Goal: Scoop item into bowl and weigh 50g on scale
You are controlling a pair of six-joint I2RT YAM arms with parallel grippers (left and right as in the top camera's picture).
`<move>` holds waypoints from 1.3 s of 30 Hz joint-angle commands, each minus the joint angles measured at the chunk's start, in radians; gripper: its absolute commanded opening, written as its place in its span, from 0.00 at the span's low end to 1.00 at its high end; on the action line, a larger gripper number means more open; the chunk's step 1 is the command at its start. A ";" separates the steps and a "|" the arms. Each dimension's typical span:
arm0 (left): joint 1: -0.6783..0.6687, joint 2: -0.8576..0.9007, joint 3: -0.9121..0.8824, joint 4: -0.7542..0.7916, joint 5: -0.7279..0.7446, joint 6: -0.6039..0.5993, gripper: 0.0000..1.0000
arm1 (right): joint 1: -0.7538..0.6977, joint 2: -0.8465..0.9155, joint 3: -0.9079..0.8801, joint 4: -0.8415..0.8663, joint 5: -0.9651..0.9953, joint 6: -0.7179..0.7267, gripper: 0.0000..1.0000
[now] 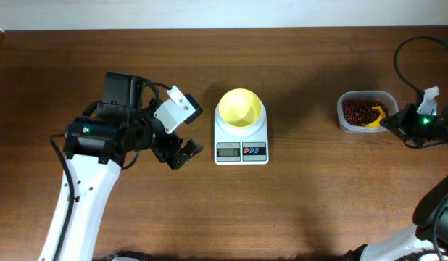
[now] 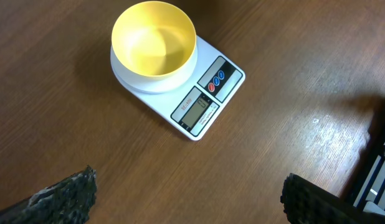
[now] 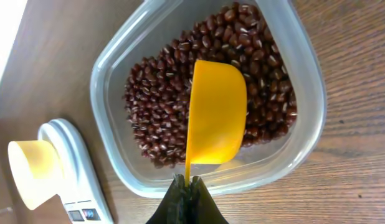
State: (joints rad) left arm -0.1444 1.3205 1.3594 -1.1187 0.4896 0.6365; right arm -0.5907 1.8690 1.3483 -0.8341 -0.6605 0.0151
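Overhead view: bowl (image 1: 240, 107) is sitting on the scale (image 1: 241, 151) at mid-counter (image 1: 304, 203), covering the platform at the far end, with display (image 2: 197, 112) and buttons (image 2: 215, 81) facing the near edge. Left wrist view is showing the bowl's inside bare and yellow, nothing in it. All the beans (image 1: 357, 110) are lying in the clear tub (image 1: 365, 93) at the right end, well apart from the scale. None are showing loose on the wood.

Right jaws: gripping, fully shut, the thin handle of the yellow scoop (image 1: 374, 116). Right wrist view is showing the handle vanishing between them. The scoop's cup is hanging over the bean pile inside the tub, touching or just above it; cannot tell which. No beans are showing on the yellow face turned to the camera, so I am judging it unloaded.

Left jaws: standing wide open, holding nothing, hovering over bare wood just left of the scale.

Progress, judged: setup is done (bowl on scale, scoop in grip, scoop at the tub). Loading, carrying left to the bowl, tipping, and topping up to the target weight are all waiting to be done.

Writing: the grey display is showing something, but the digits are too small to read in any view. The red and blue buttons are carrying no legible marks. No brand name is readable anywhere.
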 commanded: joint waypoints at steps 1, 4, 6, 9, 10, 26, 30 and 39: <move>0.003 0.005 -0.003 -0.002 0.000 0.016 0.99 | -0.011 0.008 -0.003 0.000 -0.078 -0.011 0.04; 0.003 0.005 -0.003 -0.002 0.000 0.016 0.99 | -0.013 0.008 -0.003 0.000 -0.121 -0.020 0.04; 0.003 0.005 -0.003 -0.002 0.000 0.016 0.99 | -0.013 0.008 -0.003 0.000 -0.126 -0.023 0.04; 0.003 0.005 -0.003 -0.002 0.000 0.016 0.99 | -0.013 0.008 -0.003 0.000 -0.126 -0.023 0.04; 0.003 0.005 -0.003 -0.002 0.000 0.016 0.99 | -0.013 0.008 -0.003 0.000 -0.126 -0.023 0.04; 0.003 0.005 -0.003 -0.002 0.000 0.016 0.99 | -0.092 0.008 -0.003 -0.027 -0.231 -0.034 0.04; 0.003 0.005 -0.003 -0.002 0.000 0.016 0.99 | -0.092 0.008 -0.003 -0.026 -0.286 -0.034 0.04; 0.003 0.005 -0.003 -0.002 0.000 0.016 0.99 | -0.092 0.008 -0.003 -0.046 -0.387 -0.034 0.04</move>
State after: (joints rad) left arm -0.1444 1.3205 1.3594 -1.1191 0.4892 0.6365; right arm -0.6800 1.8694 1.3483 -0.8742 -0.9962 -0.0036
